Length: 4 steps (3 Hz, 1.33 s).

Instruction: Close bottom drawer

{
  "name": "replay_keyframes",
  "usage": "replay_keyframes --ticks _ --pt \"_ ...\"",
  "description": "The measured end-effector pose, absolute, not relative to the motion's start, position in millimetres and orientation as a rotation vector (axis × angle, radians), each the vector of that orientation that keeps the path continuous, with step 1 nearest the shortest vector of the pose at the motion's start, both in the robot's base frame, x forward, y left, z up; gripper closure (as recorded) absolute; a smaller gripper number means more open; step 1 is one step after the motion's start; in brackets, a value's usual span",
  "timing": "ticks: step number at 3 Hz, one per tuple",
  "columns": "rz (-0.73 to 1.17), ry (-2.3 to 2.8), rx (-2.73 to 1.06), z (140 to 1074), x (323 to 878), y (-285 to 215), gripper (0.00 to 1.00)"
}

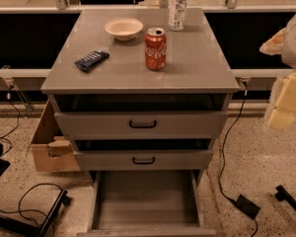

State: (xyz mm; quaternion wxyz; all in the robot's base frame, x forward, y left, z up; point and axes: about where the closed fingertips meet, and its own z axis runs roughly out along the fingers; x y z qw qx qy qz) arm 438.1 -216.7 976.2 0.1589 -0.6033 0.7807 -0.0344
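The bottom drawer [147, 201] of the grey cabinet [138, 78] is pulled far out toward me. Its plain grey inside is bare. Its front panel lies at the bottom edge of the view, and its handle is out of view. My gripper [277, 83] hangs at the right edge of the view, to the right of the cabinet at about the height of its top. It is well above the bottom drawer and apart from it. Its pale yellow fingers [286, 105] stand apart and hold nothing.
The top drawer [142, 124] and middle drawer [143, 159] stand slightly out. On the cabinet top are a red cola can [155, 48], a bowl [124, 28], a plastic bottle [178, 6] and a dark snack bar [92, 59]. A cardboard box [49, 147] sits left. Cables and a power brick [247, 206] lie on the floor.
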Motion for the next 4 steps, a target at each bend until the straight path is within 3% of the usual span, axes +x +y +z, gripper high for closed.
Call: replay_keyframes --ticks 2,4 --pt "-0.154 2.155 -1.757 966.8 430.4 -200.5 0.00" --pt "-0.120 2.154 -1.755 859.3 420.8 -190.2 0.00"
